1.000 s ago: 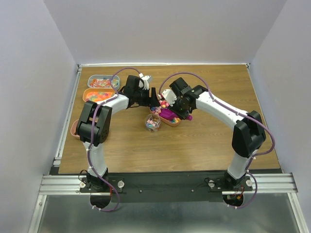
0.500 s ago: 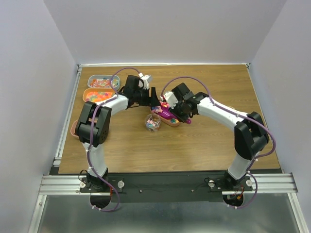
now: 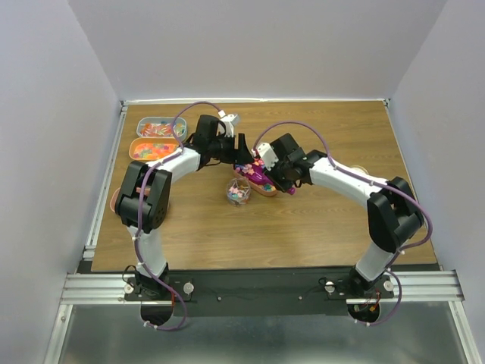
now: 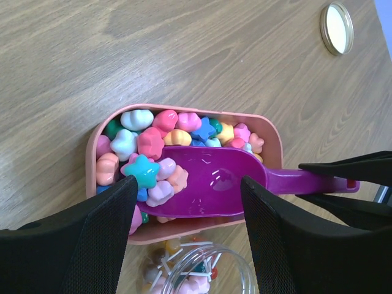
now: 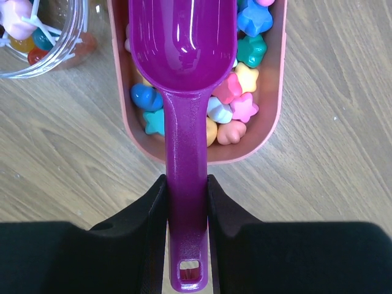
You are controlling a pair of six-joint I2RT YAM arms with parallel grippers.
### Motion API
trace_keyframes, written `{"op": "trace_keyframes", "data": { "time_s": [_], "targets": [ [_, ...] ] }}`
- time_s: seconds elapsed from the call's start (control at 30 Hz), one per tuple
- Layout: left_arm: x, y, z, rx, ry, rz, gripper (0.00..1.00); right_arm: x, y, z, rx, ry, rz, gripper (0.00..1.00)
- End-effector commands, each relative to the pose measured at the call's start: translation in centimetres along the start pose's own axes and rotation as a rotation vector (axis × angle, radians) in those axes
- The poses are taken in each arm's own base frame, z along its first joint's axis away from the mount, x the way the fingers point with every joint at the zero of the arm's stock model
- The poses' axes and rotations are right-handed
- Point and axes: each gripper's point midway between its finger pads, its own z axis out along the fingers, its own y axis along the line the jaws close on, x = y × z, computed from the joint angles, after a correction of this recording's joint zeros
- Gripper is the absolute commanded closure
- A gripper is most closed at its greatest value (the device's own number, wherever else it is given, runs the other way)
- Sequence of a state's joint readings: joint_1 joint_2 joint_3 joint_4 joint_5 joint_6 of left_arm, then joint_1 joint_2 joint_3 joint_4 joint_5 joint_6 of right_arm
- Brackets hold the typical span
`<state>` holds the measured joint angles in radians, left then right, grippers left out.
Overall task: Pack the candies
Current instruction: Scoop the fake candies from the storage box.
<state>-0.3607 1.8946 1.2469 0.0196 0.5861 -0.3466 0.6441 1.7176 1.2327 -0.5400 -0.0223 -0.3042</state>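
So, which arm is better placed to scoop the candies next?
Right: the right gripper clamps the magenta plastic scoop in the pink tray of pastel star-shaped candies; left gripper hovers open, empty.

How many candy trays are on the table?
3: wrapped-candy tray far left, gummy tray just nearer, pastel tray mid-table under the scoop. A fourth may hide behind the left arm.

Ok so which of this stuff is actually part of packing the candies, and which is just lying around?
In the job: pastel candies in the pink tray; magenta scoop, held by the right gripper; clear jar; gummies and wrapped pieces at the far left.
Lying about for now: round lid, apart on the table; left gripper, open, holding nothing.
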Motion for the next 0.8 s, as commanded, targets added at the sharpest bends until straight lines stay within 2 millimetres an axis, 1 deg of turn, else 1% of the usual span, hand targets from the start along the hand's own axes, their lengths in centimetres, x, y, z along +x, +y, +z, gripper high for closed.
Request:
{"op": "trace_keyframes", "data": {
  "time_s": [0.0,0.03,0.07,0.1,0.13,0.17,0.2,0.23,0.27,0.3,0.37,0.43,0.47,0.5,0.57,0.6,0.67,0.7,0.77],
  "targets": [
    [-0.3,-1.6,-0.5,0.047,-0.009,0.014,0.24,-1.9,-0.3,-0.2,0.024,-0.108,0.025,0.99],
    [-0.3,-1.7,-0.5,0.048,-0.008,0.015,0.24,-0.9,-0.2,0.1,0.030,-0.094,0.027,0.99],
    [-0.2,-1.8,-0.5,0.048,-0.008,0.016,0.25,-0.8,-0.2,0.1,0.033,-0.102,0.033,0.99],
    [-0.2,-1.8,-0.5,0.048,-0.008,0.017,0.24,-1.4,-0.4,-0.2,0.042,-0.141,0.036,0.99],
    [-0.3,-1.8,-0.6,0.047,-0.011,0.017,0.24,-0.6,-0.2,0.0,0.041,-0.135,0.042,0.99],
    [-0.5,-1.8,-0.7,0.046,-0.017,0.020,0.24,-0.4,-0.2,0.1,0.041,-0.145,0.047,0.99],
    [-0.7,-2.0,-0.8,0.047,-0.020,0.023,0.25,-0.9,-0.4,0.1,0.059,-0.176,0.054,0.99],
    [-0.8,-2.1,-0.8,0.048,-0.023,0.028,0.24,-0.9,-0.5,0.0,0.064,-0.189,0.061,0.99],
    [-0.8,-2.1,-0.9,0.050,-0.023,0.028,0.24,-0.4,-0.3,0.3,0.060,-0.184,0.066,0.99],
    [-0.9,-2.3,-1.0,0.051,-0.027,0.030,0.24,-0.4,-0.3,0.5,0.061,-0.189,0.068,0.99],
    [-1.1,-2.4,-1.1,0.051,-0.031,0.034,0.24,0.3,-0.1,0.8,0.058,-0.174,0.065,0.99],
    [-1.6,-2.6,-1.5,0.050,-0.045,0.044,0.24,0.7,-0.1,0.8,0.060,-0.167,0.061,0.99],
    [-1.9,-2.7,-1.7,0.047,-0.053,0.049,0.24,0.6,-0.1,0.5,0.062,-0.177,0.058,0.99],
    [-2.5,-2.9,-2.1,0.039,-0.073,0.059,0.25,0.8,0.0,0.5,0.060,-0.178,0.059,0.99],
    [-3.1,-2.9,-2.7,0.030,-0.093,0.074,0.24,0.5,0.0,-0.1,0.065,-0.203,0.055,0.99],
    [-3.8,-3.2,-3.3,0.018,-0.116,0.088,0.24,0.4,-0.1,-0.3,0.066,-0.216,0.054,0.99],
    [-4.5,-2.9,-4.2,-0.006,-0.139,0.098,0.24,0.6,0.1,-0.5,0.067,-0.224,0.055,0.99],
    [-5.4,-2.9,-5.0,-0.036,-0.170,0.122,0.24,0.2,0.0,-1.0,0.073,-0.244,0.055,0.99],
    [-6.0,-2.4,-6.0,-0.080,-0.192,0.141,0.24,0.2,0.0,-1.3,0.073,-0.257,0.055,0.99]
  ]
}}
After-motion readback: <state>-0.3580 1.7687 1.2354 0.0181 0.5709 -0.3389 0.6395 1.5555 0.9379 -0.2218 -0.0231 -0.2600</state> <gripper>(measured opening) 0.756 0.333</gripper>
